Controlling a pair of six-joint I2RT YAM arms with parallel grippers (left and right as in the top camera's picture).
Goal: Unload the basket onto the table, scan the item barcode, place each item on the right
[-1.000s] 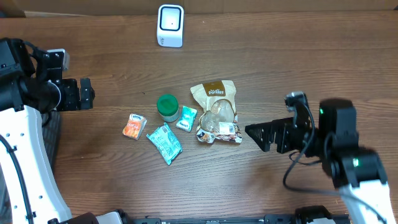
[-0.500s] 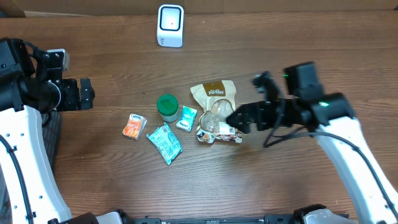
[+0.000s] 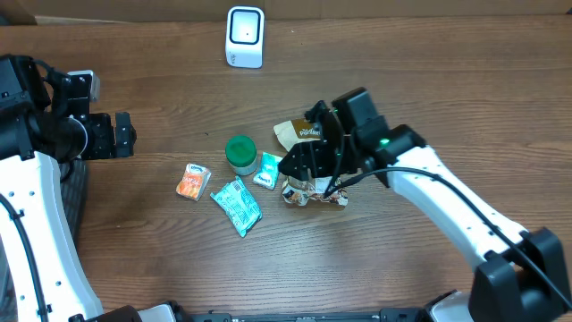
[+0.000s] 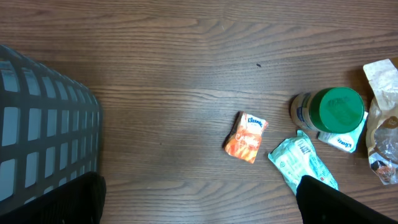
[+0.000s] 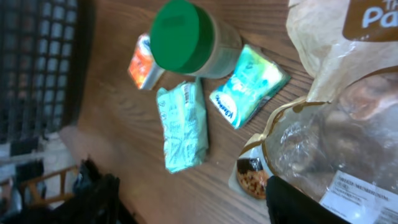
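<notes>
Where the brown wooden worktop [image 3: 447, 89] is nearest the robot, a long teal foil packet [image 3: 237, 206] lies flat, a small orange tissue pack [image 3: 192, 182] just left of it. Further on, the right pincer [image 3: 295, 165] hangs over the brown and clear plastic snack bag [image 3: 293, 132], fingers apart, one over the bag and one over bare wood; I cannot tell if they touch it. A green-lidded jar [image 3: 240, 154] stands beside the bag. Off to the left, the left pincer [image 3: 125, 134] gapes wide and holds nothing. Farthest away stands the white boxy scanner [image 3: 245, 36].
</notes>
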